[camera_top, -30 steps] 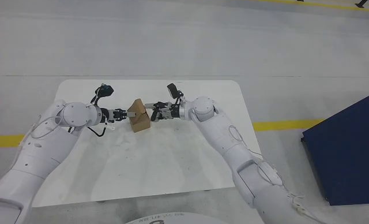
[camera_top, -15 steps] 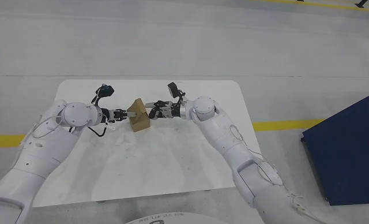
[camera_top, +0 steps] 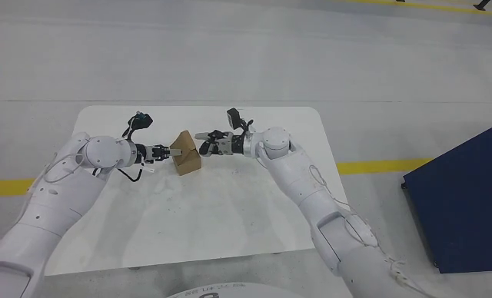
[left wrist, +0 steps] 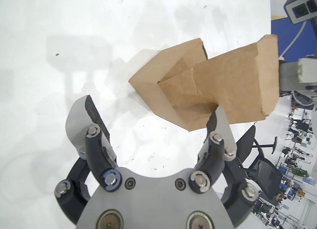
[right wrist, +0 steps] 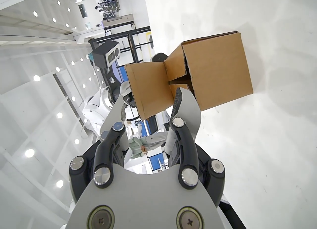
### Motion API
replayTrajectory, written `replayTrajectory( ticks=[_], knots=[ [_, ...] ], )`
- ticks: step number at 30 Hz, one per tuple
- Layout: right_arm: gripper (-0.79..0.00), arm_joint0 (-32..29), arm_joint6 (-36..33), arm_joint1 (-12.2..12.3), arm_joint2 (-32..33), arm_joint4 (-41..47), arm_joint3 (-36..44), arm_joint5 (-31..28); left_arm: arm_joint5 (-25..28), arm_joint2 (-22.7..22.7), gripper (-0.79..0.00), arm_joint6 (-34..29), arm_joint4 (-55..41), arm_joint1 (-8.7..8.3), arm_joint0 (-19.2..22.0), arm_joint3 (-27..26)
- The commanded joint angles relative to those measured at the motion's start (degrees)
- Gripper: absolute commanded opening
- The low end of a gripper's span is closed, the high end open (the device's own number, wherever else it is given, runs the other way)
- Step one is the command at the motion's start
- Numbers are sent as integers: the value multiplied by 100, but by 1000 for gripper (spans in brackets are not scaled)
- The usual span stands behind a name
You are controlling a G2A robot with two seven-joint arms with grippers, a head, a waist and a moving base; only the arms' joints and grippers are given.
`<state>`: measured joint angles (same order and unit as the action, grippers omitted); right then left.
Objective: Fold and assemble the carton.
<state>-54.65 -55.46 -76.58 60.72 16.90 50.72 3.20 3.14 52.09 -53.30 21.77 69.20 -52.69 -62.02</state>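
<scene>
Since a second ago the right gripper (camera_top: 204,142) is drawing slightly back from the carton (camera_top: 184,152) and its fingers are closing a little. The left gripper (camera_top: 169,152) and the carton are keeping their places.

Grey floor (camera_top: 231,52) crossed by a yellow line (camera_top: 384,166) is stretching around the white table (camera_top: 231,213), and a dark blue block (camera_top: 461,198) is standing off to one side. Small dark smudges are marking the tabletop ahead of the left fingers (left wrist: 96,116).

The carton is sitting on the table between the two grippers, just ahead of both sets of fingertips. It is brown cardboard, partly folded into a box. One creased inner panel is showing at its open end, and one large flap (right wrist: 148,86) is sticking out from the body.

In the left wrist view the fingers are standing wide apart, gripping nothing. The carton's near corner is reaching into the gap close to one fingertip, which is sitting at the flap's lower edge; whether they are touching cannot be told. The other finger is hanging over bare table, well apart from the carton.

In the right wrist view the fingers (right wrist: 184,106) are also standing apart, with the flap's free corner lying between their tips.
</scene>
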Motion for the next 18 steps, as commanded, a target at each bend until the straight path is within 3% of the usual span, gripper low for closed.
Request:
replayTrajectory(
  ticks=[1, 12, 16, 17, 18],
  knots=[
    [-400, -4, 10, -1, -40, -56, 26, 2, 1, -5, -6, -5, 7, 3, 6, 8],
    [-431, 13, 155, -34, -244, -213, 107, 161, 20, -5, -9, -1, 12, 14, 15, 41],
    [-662, 76, 190, -62, -335, -237, 44, 257, 26, 0, -12, -3, 15, 15, 14, 45],
    [-751, 87, 194, -68, -354, -244, 31, 260, 25, 1, -18, -3, 16, 16, 13, 44],
    [-785, 95, 199, -73, -369, -245, 21, 261, 25, 2, -15, -3, 17, 16, 12, 43]
  ],
)
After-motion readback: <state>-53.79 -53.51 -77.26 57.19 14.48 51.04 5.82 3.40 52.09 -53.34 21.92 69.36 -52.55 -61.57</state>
